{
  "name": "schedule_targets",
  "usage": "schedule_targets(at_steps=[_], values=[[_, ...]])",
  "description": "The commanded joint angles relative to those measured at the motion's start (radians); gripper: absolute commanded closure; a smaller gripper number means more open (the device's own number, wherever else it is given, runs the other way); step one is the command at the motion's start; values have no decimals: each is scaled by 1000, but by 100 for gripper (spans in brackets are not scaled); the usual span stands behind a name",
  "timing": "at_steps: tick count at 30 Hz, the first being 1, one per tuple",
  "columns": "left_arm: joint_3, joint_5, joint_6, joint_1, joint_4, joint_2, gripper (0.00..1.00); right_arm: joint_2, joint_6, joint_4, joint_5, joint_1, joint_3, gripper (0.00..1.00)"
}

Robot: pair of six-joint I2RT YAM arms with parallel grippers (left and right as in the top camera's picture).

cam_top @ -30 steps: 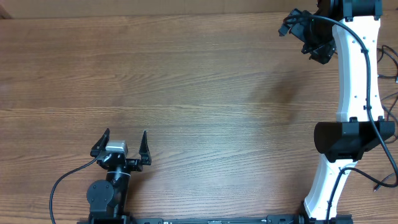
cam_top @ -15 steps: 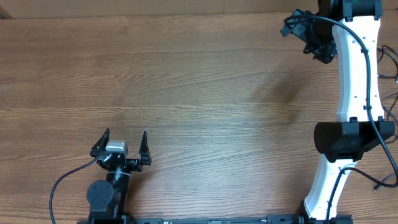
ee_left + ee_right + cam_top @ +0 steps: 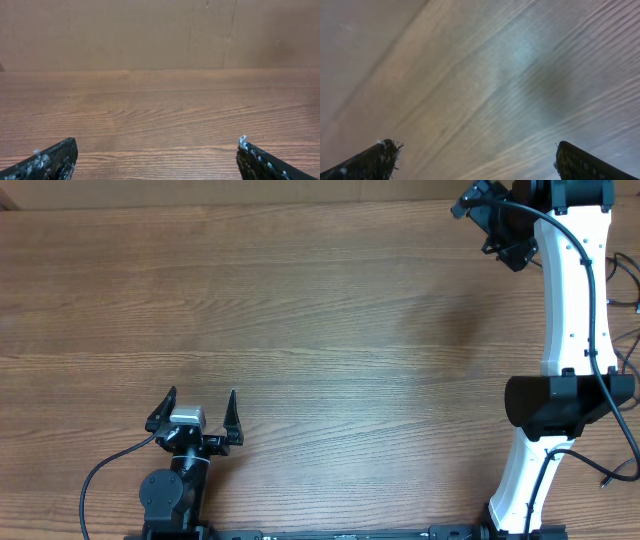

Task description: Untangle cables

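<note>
Cables [image 3: 604,479] show as thin black cords at the right edge of the overhead frame, beside the right arm [image 3: 570,310], and at lower left, beside the left hand. One ends in a small plug at lower right, and whether they are knotted cannot be told. The wooden surface [image 3: 320,330] fills the rest. The left hand [image 3: 201,394] sits at lower left, its fingers spread wide and grasping nothing. The right hand [image 3: 490,225] is at the upper right by the surface's far edge, also released. Both wrist views show only bare wood between the fingers.
</note>
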Motion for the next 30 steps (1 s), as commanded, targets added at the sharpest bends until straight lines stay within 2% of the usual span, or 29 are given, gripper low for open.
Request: schedule_targets(at_steps=[1,8,21,30], values=[[-4,-14,0,5,-3,-10,0,-73,44,69,8,17,-42,0],[-4,-14,0,5,-3,-10,0,-230,-76,267,29,41,-294,0],[-4,-14,0,5,-3,-10,0,-597,-81,738,35,45,-990,0],[-4,-14,0,5,-3,-10,0,-791,-117,970,44,45,-1249,0]])
